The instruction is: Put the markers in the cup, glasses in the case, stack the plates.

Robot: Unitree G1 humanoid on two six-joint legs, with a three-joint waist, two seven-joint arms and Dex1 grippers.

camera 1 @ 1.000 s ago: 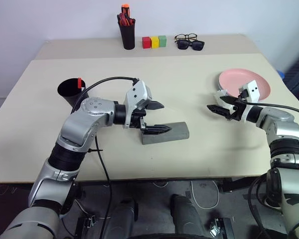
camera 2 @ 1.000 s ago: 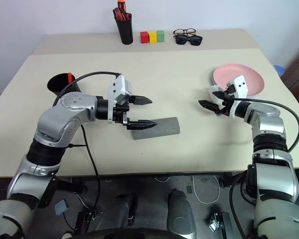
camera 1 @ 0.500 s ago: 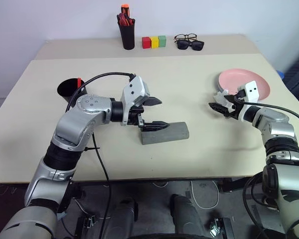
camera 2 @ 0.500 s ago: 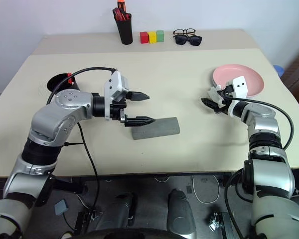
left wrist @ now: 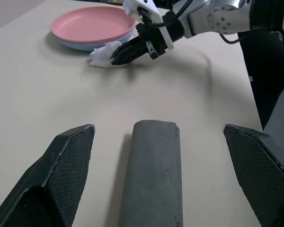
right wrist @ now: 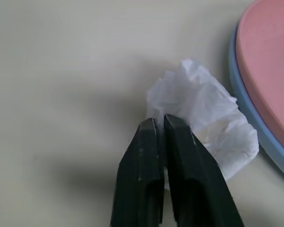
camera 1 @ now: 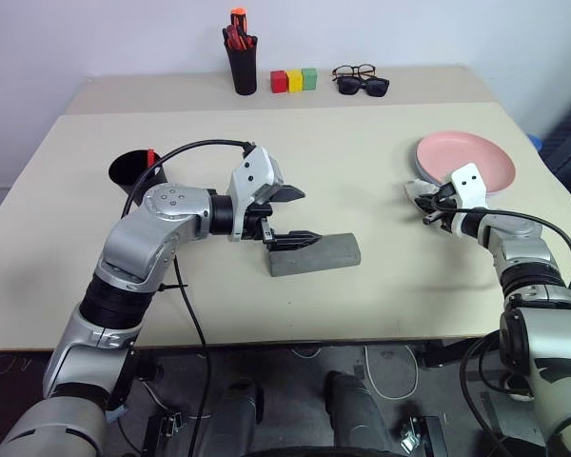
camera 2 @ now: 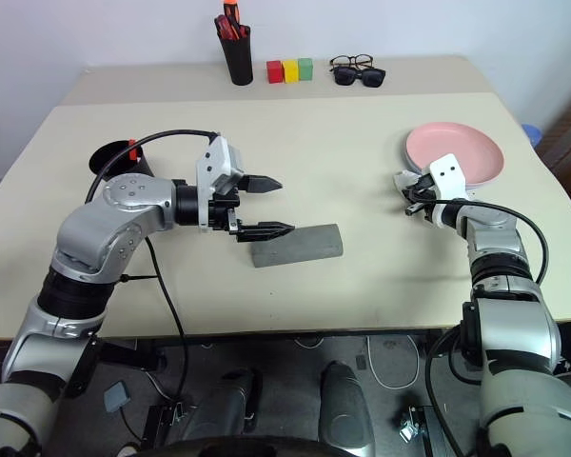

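Note:
The pink plate (camera 1: 466,158) lies on the light blue plate (right wrist: 241,106) at the table's right. Just left of them sits a crumpled white tissue (right wrist: 203,118), and my right gripper (right wrist: 156,124) is shut on its edge. The grey case (camera 1: 314,255) lies closed at the middle of the table. My left gripper (camera 1: 310,216) hangs open over the case's left end, one finger above it and one at its top. The black cup (camera 1: 131,173) stands at the left with a red marker (camera 1: 151,157) poking out. The glasses are at the back.
At the back stand a black pen holder with red-orange pens (camera 1: 243,62), three coloured blocks (camera 1: 294,79), and black sunglasses beside a black-rimmed pair (camera 1: 362,81). The plates sit close to the table's right edge.
My right gripper has dropped a little toward the tissue by the plates and shut on it. The left gripper has stayed open over the case.

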